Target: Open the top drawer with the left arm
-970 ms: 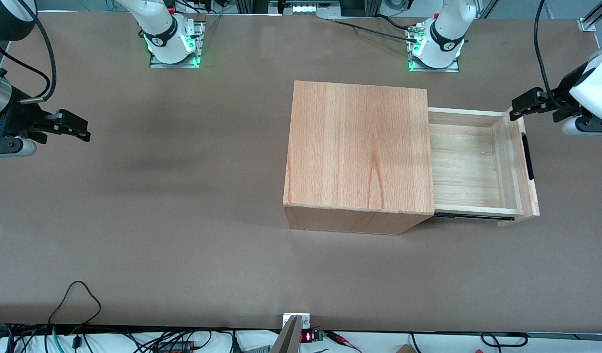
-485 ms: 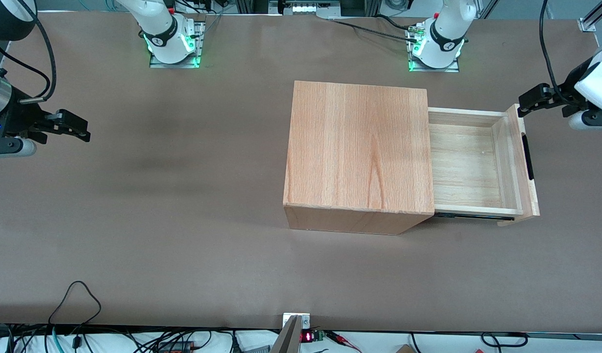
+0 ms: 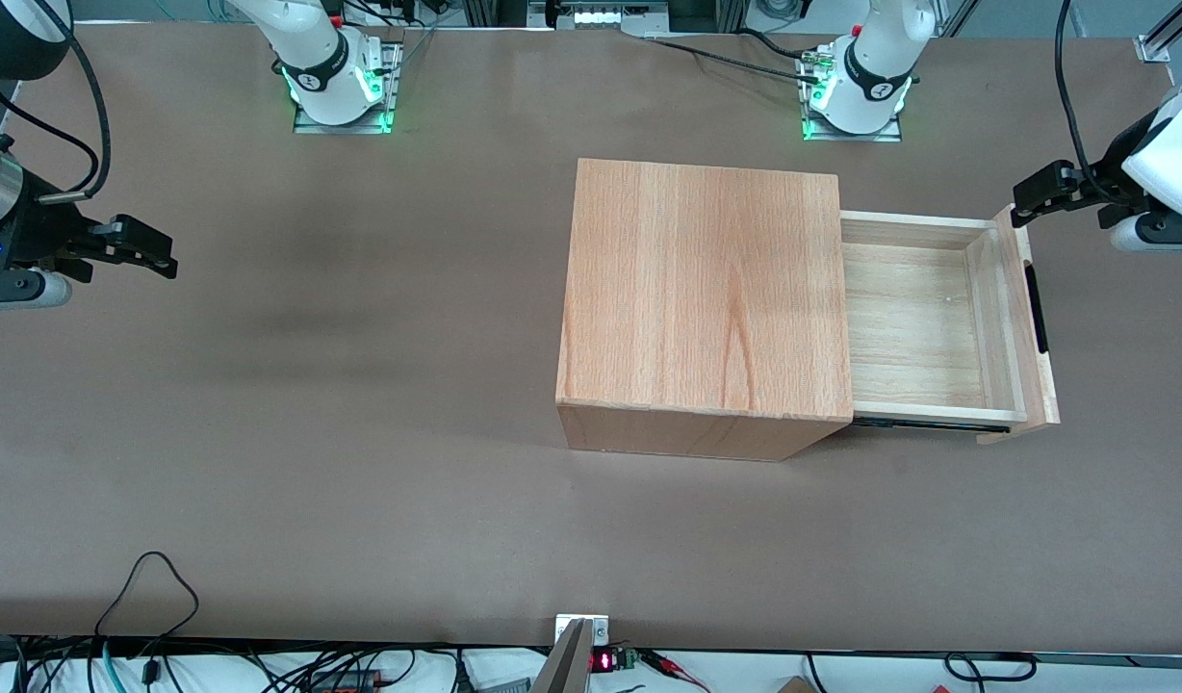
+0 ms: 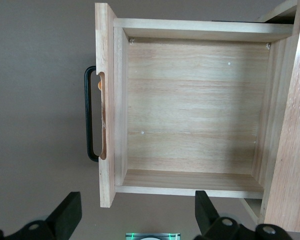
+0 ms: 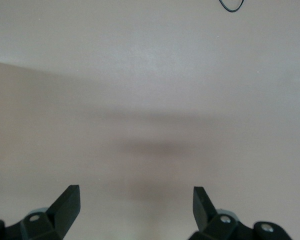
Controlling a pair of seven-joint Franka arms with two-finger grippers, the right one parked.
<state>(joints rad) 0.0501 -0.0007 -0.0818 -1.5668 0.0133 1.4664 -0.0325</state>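
Judging step: drawer (image 3: 923, 322) looks pulled well out of the box (image 3: 702, 298); opening seems done, claw clear of it.
Landmark: box, on the worktop (image 3: 360, 404).
Drawer: sticks out of the box's front toward the working arm's end; tray bare inside; front panel at the outer end.
Handle (image 3: 1036, 308): black bar on the panel's outer face; long axis runs along the panel, crosswise to the pull direction.
Claw (image 3: 1024, 204): fingers spread apart, holding nothing (wrist view (image 4: 135, 220)); sits off the panel's corner farthest from the front camera, near it but not touching, above drawer level.
Arm (image 3: 1164, 183): reaches in from the working end, farther out from the box than the handle.
Key relation: from the claw, handle lies nearer the front camera and lower; the box lies further along the pull line. Wrist view looks down into the tray (image 4: 190, 110), handle (image 4: 90, 115) in sight.
Next: probably just retreat; any re-grip would mean dropping across the bar.
Risk: clipping the panel corner while moving off.
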